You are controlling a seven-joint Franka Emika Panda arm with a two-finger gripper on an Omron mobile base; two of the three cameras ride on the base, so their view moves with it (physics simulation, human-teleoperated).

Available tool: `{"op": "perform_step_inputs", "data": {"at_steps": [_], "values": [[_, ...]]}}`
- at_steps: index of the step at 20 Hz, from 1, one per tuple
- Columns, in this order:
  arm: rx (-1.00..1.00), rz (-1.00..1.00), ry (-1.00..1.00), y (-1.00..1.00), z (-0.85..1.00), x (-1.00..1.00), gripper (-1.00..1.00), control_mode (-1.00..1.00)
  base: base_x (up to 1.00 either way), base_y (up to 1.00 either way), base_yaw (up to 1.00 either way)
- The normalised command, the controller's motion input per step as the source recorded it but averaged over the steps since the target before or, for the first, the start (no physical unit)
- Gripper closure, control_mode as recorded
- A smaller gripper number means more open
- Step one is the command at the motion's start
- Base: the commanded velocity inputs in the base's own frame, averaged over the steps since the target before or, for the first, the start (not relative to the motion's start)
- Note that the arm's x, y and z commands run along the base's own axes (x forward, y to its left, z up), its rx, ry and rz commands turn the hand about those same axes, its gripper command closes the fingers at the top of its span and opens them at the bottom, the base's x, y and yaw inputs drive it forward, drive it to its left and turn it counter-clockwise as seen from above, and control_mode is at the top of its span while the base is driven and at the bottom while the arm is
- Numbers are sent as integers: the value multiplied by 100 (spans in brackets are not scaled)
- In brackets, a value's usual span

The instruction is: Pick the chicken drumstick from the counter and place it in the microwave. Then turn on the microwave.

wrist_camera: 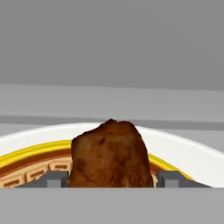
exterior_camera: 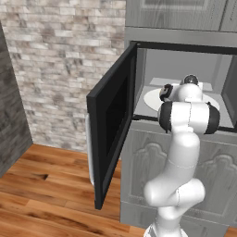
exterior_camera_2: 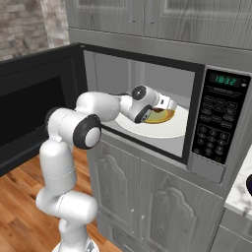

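One chicken drumstick (wrist_camera: 111, 154), a reddish-brown glossy lump, sits at the lower centre of the hand view between the two dark fingertips (wrist_camera: 53, 179) of the pincer (wrist_camera: 111, 180); the tips stand either side of it, each just beside the meat, and whether they touch it I cannot tell, so whether the pincer grips the meat or stands open around it I cannot tell either. Behind and under the drumstick runs the yellow rim of a patterned bowl (wrist_camera: 30, 153), and that bowl rests on the white round turntable (wrist_camera: 183, 153) inside the grey cavity. In the right base view the bowl (exterior_camera_2: 160, 116) shows as a yellow-brown sliver at the centre of the frame, on the turntable (exterior_camera_2: 167, 129), with the arm's hand above it, reaching into the microwave (exterior_camera_2: 197, 123) from the left. The keypad with its green display (exterior_camera_2: 225, 81) is at the right of that frame, and a strip of marbled worktop (exterior_camera_2: 239, 197) lies at the lower right. In the left base view the microwave's black door (exterior_camera: 111, 125) hangs wide open towards the left, over a wooden floor (exterior_camera: 41, 185)
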Motion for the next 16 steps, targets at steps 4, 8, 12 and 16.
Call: {"op": "perform_step_inputs", "data": {"at_steps": [4, 8, 12, 16], "values": [[0, 0, 0, 0, 0, 0, -100, -100, 0, 0, 0], [0, 0, 0, 0, 0, 0, -100, -100, 0, 0, 0], [0, 0, 0, 0, 0, -16, -100, -100, 0, 0, 0], [0, 0, 0, 0, 0, -36, -100, -100, 0, 0, 0]]}}
